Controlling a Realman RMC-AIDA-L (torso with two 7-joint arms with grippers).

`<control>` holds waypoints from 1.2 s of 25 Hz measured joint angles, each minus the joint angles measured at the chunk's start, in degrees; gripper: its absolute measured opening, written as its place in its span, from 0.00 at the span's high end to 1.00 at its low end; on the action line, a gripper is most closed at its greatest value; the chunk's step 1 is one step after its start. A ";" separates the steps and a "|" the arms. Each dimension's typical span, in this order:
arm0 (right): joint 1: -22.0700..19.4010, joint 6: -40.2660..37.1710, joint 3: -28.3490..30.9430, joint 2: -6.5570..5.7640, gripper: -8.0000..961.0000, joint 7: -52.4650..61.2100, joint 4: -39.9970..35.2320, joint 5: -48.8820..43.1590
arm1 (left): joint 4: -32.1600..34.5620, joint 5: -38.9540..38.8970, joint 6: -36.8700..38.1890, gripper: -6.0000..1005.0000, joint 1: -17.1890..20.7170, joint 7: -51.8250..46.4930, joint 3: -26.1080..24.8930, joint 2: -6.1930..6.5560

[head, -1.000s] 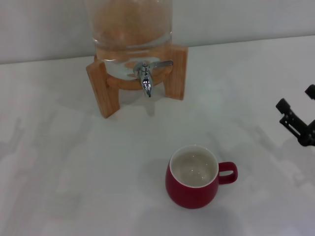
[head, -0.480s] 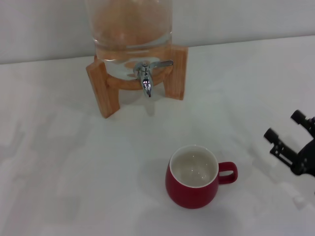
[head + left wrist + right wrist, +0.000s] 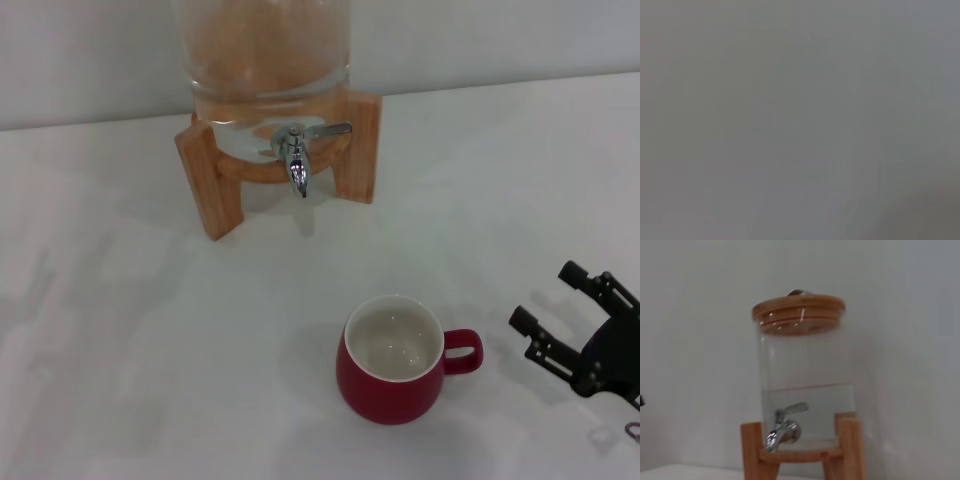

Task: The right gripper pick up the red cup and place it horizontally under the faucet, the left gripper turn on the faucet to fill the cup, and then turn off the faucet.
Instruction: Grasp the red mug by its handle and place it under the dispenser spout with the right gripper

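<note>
One red cup [image 3: 391, 365] stands upright on the white table [image 3: 130, 330], near the front edge of the head view, cream inside showing, its single loop handle pointing toward the robot's right. One glass dispenser [image 3: 262, 60] sits at the back on one wooden stand [image 3: 212, 180]; two stand legs can be counted from the head, two from the right wrist. One faucet [image 3: 297, 160], chrome, pokes out of the front of the stand, spout down, flat lever lying off to the robot's right. Cup and faucet are well apart; the cup sits nearer the robot and a little to the right of the spout. One claw in sight: the right gripper [image 3: 565, 307], at the right edge of the head view, just beside the cup handle but not touching it, its two black fingers spread wide and holding nothing. Its housing and forearm are cut off by the frame edge. The dispenser's upper part is cut off in the head view; the right wrist view shows it whole, with one wooden lid [image 3: 799, 311] and clear water filling roughly the lower third. The cup does not appear there. The left wrist view is a blank grey field, nothing to make out; the left gripper shows nowhere.
</note>
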 joint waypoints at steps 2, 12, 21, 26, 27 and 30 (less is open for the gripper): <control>0.03 0.01 -0.04 0.00 0.14 0.00 0.24 -1.01 | 0.03 0.27 0.00 0.12 -0.01 0.00 0.00 -0.04; 0.16 1.66 0.00 0.00 0.14 0.01 0.68 -3.90 | 0.06 0.32 0.00 0.12 -0.14 0.00 0.00 -0.08; 0.23 2.50 -0.11 0.00 0.14 -0.27 0.65 -5.85 | 0.06 0.30 0.00 0.12 -0.50 0.00 0.09 -0.08; 0.50 3.86 -0.11 0.00 0.14 -0.30 0.65 -7.75 | 0.06 0.29 0.00 0.12 -0.51 0.00 0.09 -0.13; 0.53 4.01 -0.11 0.00 0.14 -0.30 0.64 -7.88 | 0.06 0.29 0.00 0.12 -0.50 0.00 0.09 -0.13; 0.55 4.66 -0.11 0.00 0.14 -0.32 0.47 -8.35 | 0.06 0.29 0.00 0.12 -0.56 0.00 0.09 -0.15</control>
